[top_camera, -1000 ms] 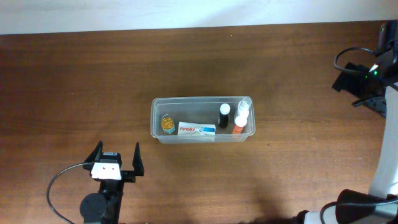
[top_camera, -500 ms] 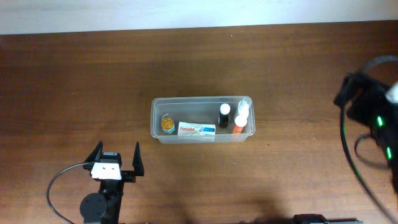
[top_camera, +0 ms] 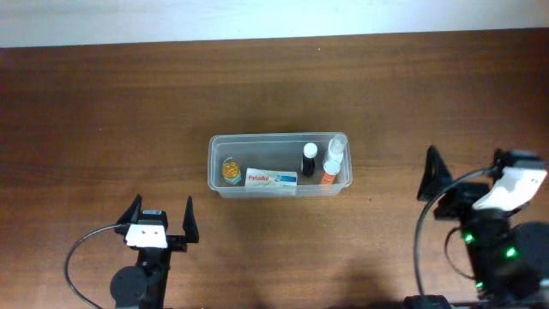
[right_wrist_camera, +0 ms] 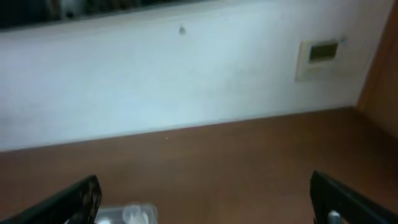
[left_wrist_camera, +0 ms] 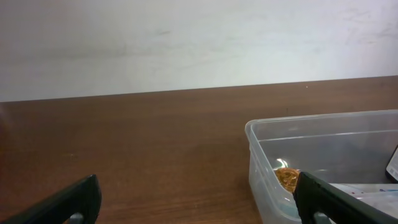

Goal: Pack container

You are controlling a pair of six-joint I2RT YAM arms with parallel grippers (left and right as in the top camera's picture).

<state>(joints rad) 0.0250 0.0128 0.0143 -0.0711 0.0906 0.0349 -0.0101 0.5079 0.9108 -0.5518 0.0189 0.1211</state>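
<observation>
The container (top_camera: 266, 137) sits flat on the brown counter (top_camera: 129, 103), ahead of the left pincer (top_camera: 163, 206) and off to its right, well apart from it. From the left wrist the same tub (left_wrist_camera: 267, 134) shows its near left corner just inside the right-hand finger, with a clear run of wood between. The left pincer (left_wrist_camera: 196, 186) is spread wide and holds nothing, its dark fingers (left_wrist_camera: 68, 202) poking in at the two bottom corners of that view. The right pincer (top_camera: 465, 167) stands to the other side of the tub, which lies to its left and a little ahead. It too is gaping wide and empty; its wrist view is soft, but the right pincer (right_wrist_camera: 204, 186) plainly has counter and a corner of the tub in view between its tips. Inside the tub, counting away from the left pincer towards the right one: a small amber jar (top_camera: 231, 169), a white box (top_camera: 272, 178) with red lettering lying flat, then a dark bottle (top_camera: 309, 160), an orange bottle (top_camera: 329, 172) and a clear bottle (top_camera: 336, 146) (these three crowded at the end nearest the right pincer). Beyond both pincers rises a pale wall (left_wrist_camera: 186, 43), with a small wall plate (right_wrist_camera: 317, 56) up to the right.
</observation>
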